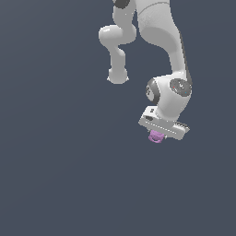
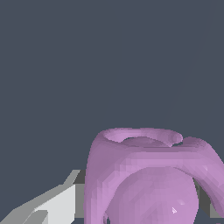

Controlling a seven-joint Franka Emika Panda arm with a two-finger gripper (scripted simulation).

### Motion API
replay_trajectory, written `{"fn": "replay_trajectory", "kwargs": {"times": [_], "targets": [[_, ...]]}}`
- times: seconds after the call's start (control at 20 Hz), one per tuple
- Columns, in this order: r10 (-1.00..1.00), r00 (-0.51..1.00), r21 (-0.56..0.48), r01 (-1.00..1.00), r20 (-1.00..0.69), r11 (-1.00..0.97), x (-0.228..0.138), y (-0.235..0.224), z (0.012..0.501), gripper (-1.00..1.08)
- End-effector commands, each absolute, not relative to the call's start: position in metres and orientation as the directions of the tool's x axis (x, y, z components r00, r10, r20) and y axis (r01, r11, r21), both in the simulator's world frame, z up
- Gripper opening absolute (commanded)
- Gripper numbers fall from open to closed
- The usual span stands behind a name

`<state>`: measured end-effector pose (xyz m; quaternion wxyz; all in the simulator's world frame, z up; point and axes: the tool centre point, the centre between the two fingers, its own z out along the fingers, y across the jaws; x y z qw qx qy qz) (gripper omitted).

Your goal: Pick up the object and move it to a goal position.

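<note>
The object is a small pinkish-purple rounded lump that pokes out just under the white hand of my arm, right of the middle of the exterior view. In the wrist view the object looms large, with a raised ring-like rim on its upper face and a rounded bulge below. My gripper is shut on it; one white fingertip presses against its side, while the other finger is hidden behind the lump. The hand's body covers most of the fingers in the exterior view.
Only the white jointed arm stands out, reaching down from the upper edge of the exterior view. Around it lies a plain, even dark blue-grey background with no other objects or edges.
</note>
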<state>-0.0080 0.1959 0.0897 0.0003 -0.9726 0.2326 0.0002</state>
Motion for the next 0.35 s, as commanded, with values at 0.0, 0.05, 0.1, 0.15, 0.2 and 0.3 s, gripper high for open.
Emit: {"fn": "replay_trajectory", "kwargs": {"times": [0.0,0.05,0.1,0.15,0.2,0.3], "targets": [[-0.454,0.891,0.000,-0.454,0.000,-0.891,-0.013,0.210,0.092,-1.00],[-0.454,0.891,0.000,-0.454,0.000,-0.891,-0.015,0.214,0.093,-1.00],[-0.454,0.891,0.000,-0.454,0.000,-0.891,-0.016,0.217,0.094,-1.00],[-0.454,0.891,0.000,-0.454,0.000,-0.891,-0.017,0.220,0.094,-1.00],[-0.454,0.891,0.000,-0.454,0.000,-0.891,-0.017,0.221,0.095,-1.00],[-0.454,0.891,0.000,-0.454,0.000,-0.891,-0.018,0.223,0.095,-1.00]]}}
